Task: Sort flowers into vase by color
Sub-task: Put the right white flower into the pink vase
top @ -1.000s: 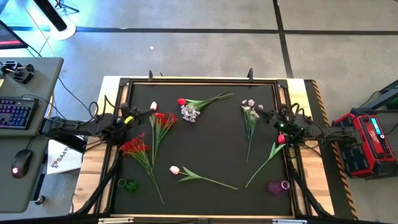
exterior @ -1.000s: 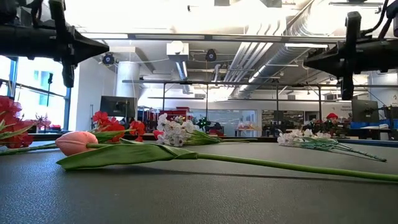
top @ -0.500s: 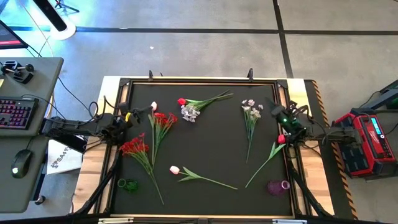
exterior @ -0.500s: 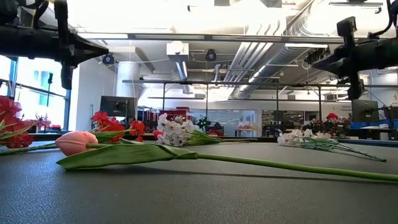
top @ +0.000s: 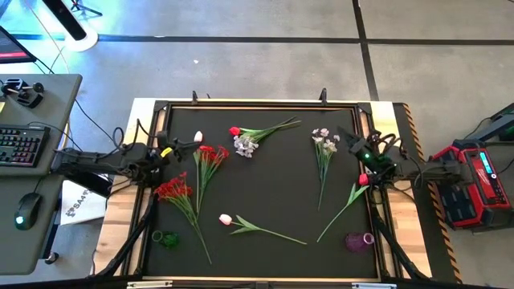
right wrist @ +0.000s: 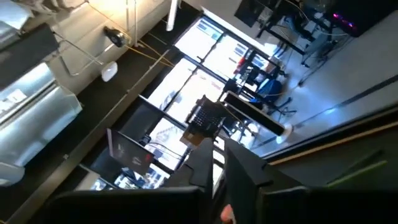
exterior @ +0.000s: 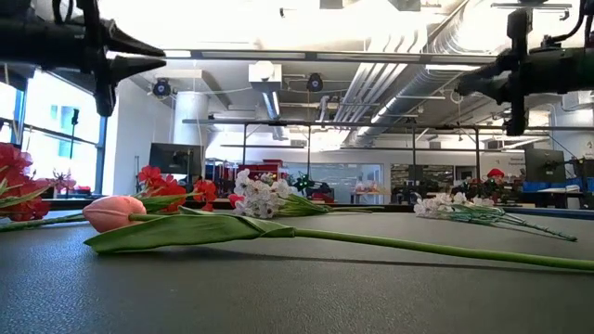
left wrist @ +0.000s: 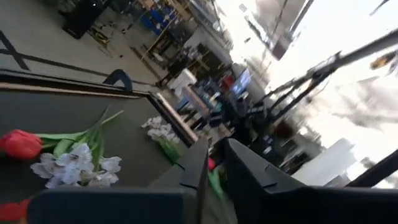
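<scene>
Several green-stemmed flowers lie flat on the black mat. A pale pink tulip bud, two red blossom clusters, a red rosebud and a white-grey bunch lie on the left half. A pink tulip lies near the middle. A white-grey sprig and a red-pink bud lie on the right. My left gripper hovers shut above the mat's left edge, beside the red clusters. My right gripper hovers shut above the right edge, beside the white-grey sprig.
A small green vase stands at the mat's near left corner and a purple vase at the near right corner. A raised frame borders the mat. A desk with keyboard and mouse stands off the left side.
My right gripper has swung toward the far edge and turned about its wrist, staying above the mat. My left gripper has tipped its fingertips slightly upward. No flower has moved.
</scene>
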